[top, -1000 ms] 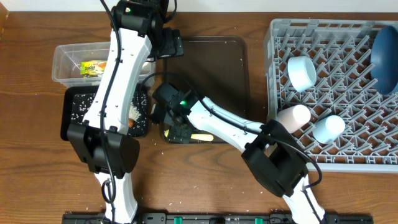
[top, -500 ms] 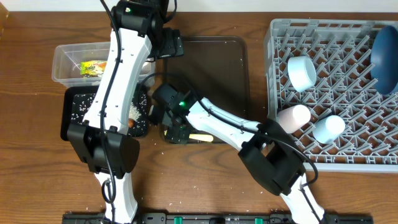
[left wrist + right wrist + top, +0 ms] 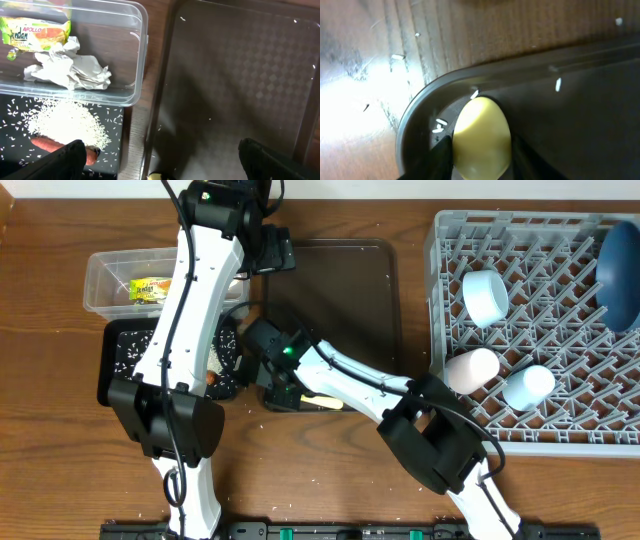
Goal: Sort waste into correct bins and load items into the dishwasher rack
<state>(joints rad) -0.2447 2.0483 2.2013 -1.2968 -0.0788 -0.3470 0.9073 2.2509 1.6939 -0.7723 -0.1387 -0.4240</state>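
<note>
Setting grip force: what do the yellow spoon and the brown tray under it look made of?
The yellow spoon looks like plastic: smooth, slightly glossy, uniformly opaque colour. The brown tray is probably moulded plastic too: matte, rounded raised rim, faint diamond texture on its floor.

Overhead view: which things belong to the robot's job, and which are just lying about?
Job: yellow spoon, grey rack, blue plate, bowl, pink cup, light blue cup, clear tub, black tray, wrapper, crumpled paper, rice, sausage.
Lying about: brown serving tray, wooden table.
</note>
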